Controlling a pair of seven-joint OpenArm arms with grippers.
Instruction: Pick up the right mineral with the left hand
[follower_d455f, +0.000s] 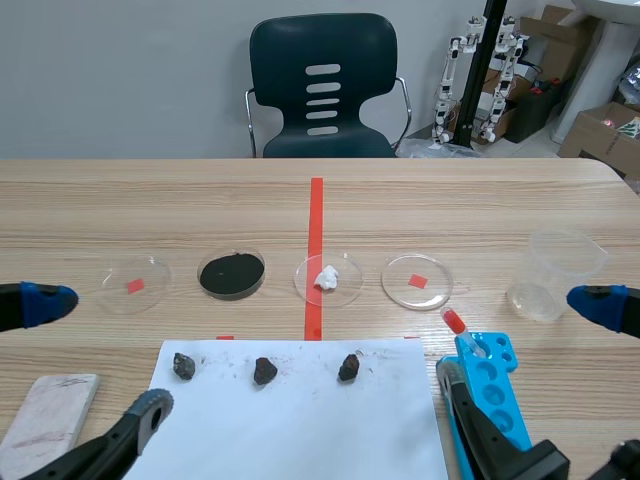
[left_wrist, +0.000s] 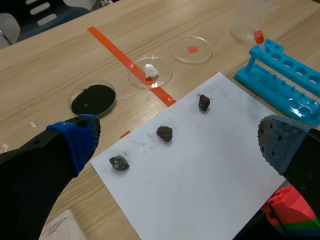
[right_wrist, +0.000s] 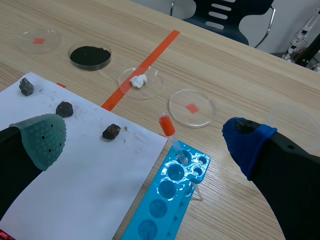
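The right rock (follower_d455f: 348, 367) lies untouched at the end of a row of three on a white sheet of paper (follower_d455f: 300, 430), nearest the blue tube rack (follower_d455f: 497, 390); the left gripper (left_wrist: 177, 144) hangs above the sheet, fingers spread wide, grasping nothing; the right gripper (right_wrist: 144, 139), by the rack, is likewise released.

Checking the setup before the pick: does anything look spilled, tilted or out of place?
The red-capped tube leans askew in the blue rack, not upright. Faint dark smudges mark the white paper near the right mineral. Nothing else stands out.
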